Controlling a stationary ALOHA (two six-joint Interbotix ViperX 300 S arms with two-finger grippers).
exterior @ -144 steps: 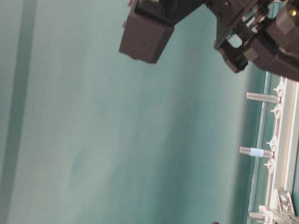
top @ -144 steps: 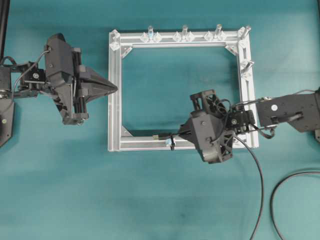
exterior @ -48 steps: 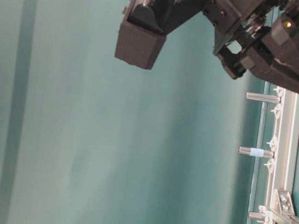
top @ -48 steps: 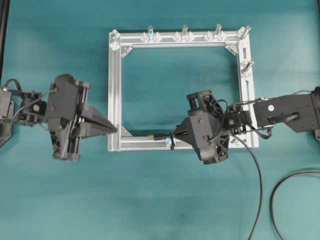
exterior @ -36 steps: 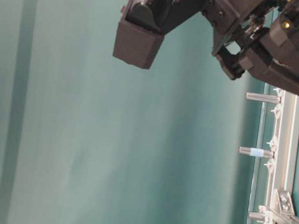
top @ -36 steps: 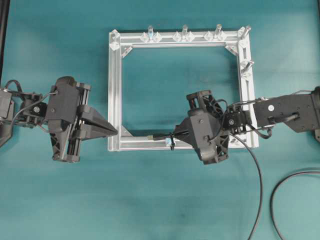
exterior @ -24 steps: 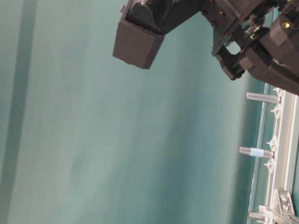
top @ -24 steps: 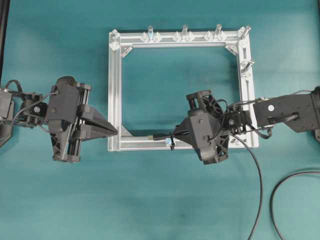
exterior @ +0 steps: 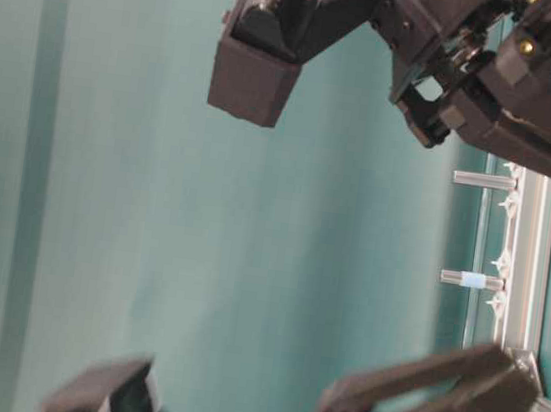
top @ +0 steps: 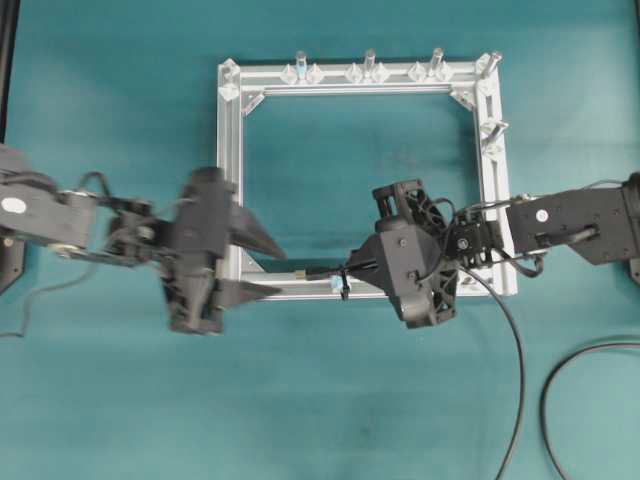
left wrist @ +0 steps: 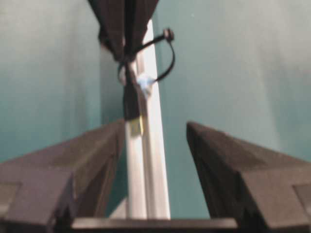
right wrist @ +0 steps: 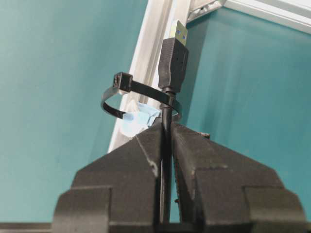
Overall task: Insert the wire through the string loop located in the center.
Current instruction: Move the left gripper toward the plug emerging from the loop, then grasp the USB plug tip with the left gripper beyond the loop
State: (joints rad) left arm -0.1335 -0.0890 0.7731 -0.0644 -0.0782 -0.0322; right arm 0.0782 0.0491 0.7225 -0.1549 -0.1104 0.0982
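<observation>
The wire's black plug with its metal tip [top: 312,271] lies along the front bar of the silver frame [top: 230,180]. Its cable passes through the string loop [top: 343,283]. My right gripper [top: 360,270] is shut on the wire just right of the loop. In the right wrist view the gripper [right wrist: 166,127] pinches the cable, the loop [right wrist: 121,97] circles it and the plug [right wrist: 174,56] is beyond. My left gripper [top: 272,270] is open, its jaws either side of the bar, left of the plug. In the left wrist view [left wrist: 155,124] the plug tip [left wrist: 135,125] is by the left finger.
Several upright silver bolts [top: 369,62] stand on the frame's far bar and right bar. The wire's slack [top: 520,380] trails off to the lower right, beside another black cable [top: 560,375]. In the table-level view the right arm [exterior: 378,28] fills the top.
My left arm has swung right to the frame's front left corner and its jaws have opened around the bar. The right gripper and the wire have stayed put.
</observation>
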